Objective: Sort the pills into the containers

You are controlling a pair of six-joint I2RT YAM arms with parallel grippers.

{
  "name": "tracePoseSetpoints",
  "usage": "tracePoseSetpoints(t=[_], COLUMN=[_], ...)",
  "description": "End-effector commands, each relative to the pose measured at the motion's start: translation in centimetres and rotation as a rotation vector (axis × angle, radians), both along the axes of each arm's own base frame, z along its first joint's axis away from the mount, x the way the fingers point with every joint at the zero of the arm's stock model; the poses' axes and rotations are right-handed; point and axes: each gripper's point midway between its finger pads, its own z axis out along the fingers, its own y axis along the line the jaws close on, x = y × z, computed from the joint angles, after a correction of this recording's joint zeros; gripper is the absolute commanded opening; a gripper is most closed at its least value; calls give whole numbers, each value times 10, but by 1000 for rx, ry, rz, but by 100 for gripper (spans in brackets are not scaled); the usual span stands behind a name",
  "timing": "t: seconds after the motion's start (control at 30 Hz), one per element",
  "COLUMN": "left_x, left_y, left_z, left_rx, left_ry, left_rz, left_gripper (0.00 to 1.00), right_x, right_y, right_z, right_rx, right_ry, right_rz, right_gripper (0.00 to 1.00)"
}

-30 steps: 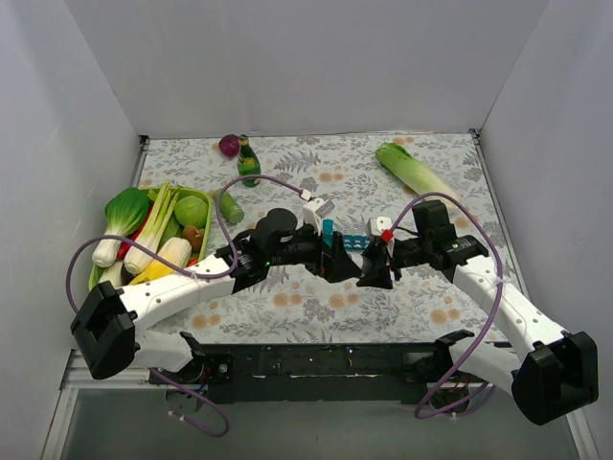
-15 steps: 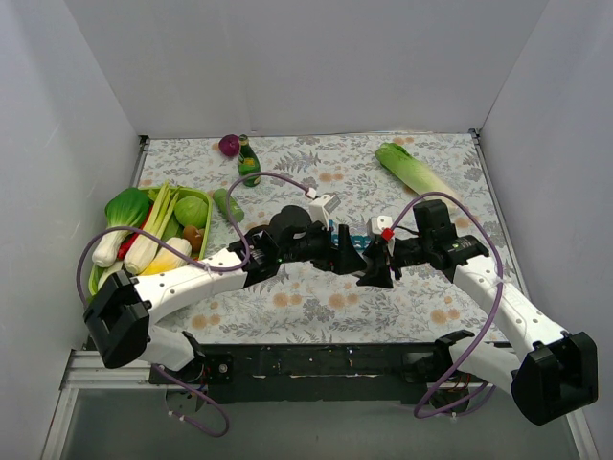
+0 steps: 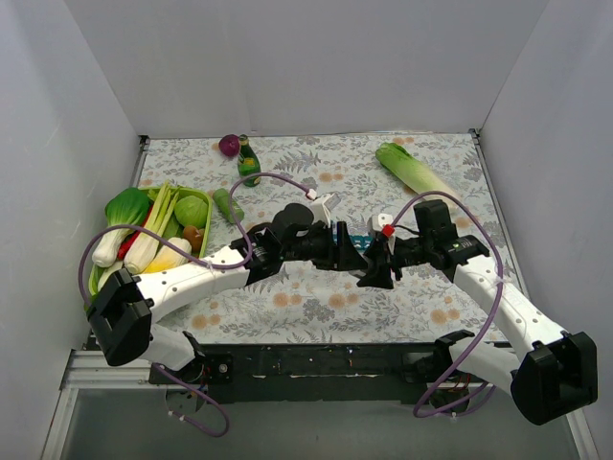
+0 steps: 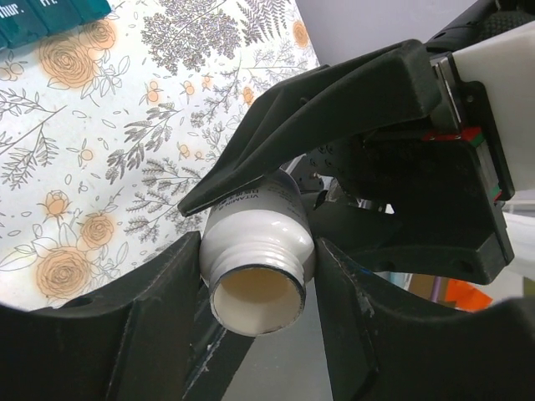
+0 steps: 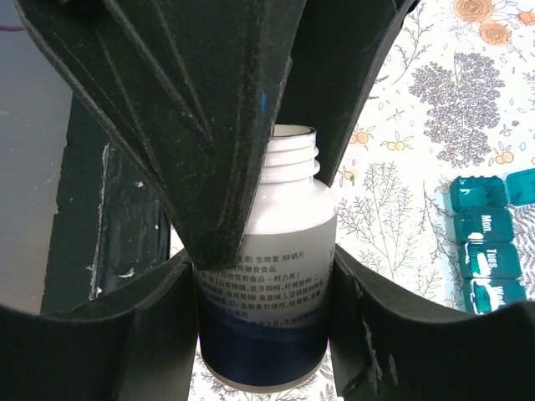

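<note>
A white pill bottle (image 5: pixel 267 276) with a dark blue band and no cap is gripped round its body by my right gripper (image 5: pixel 263 255), which is shut on it. My left gripper (image 4: pixel 259 246) faces the bottle's open mouth (image 4: pixel 255 301), one finger pressed on each side of the threaded neck. Whether pills lie inside the cream-coloured opening cannot be told. The containers, a teal pill box (image 5: pixel 481 242) with day labels, lie on the floral cloth beside the bottle, and also show in the left wrist view's corner (image 4: pixel 42 17). From above, both grippers (image 3: pixel 364 257) meet mid-table over the pill box (image 3: pixel 356 240).
A green tray (image 3: pixel 203 195) of toy vegetables sits at the left. A leek (image 3: pixel 414 172) lies at the back right. A green bottle (image 3: pixel 248 161), a purple onion (image 3: pixel 229 145) and a small green vegetable (image 3: pixel 228 203) stand at the back left. White walls enclose the table.
My left arm has reached right to meet the right gripper, and its jaws have narrowed from wide open onto the bottle's neck. The right arm has not moved.
</note>
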Motion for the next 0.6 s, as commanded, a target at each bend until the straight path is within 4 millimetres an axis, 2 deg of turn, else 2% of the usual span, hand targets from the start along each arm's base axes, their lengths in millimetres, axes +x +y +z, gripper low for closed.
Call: tracePoseSetpoints(t=[0.0,0.27,0.37,0.57], left_x=[-17,-12,-11,-8], left_y=[-1,5,7,7], left_z=[17,30,31,33], left_rx=[-93,-169,-182,-201], left_ry=[136,127,131,142], left_rz=[-1,56,67,76], left_gripper=[16,12,11,10], right_x=[14,18,16,13], right_y=[5,5,4,6], right_z=[22,39,44,49], right_rx=[58,129,157,190], right_ry=[-67,-36,-10,22], right_rz=[-12,-15,-13,4], right_gripper=[16,38,43,47])
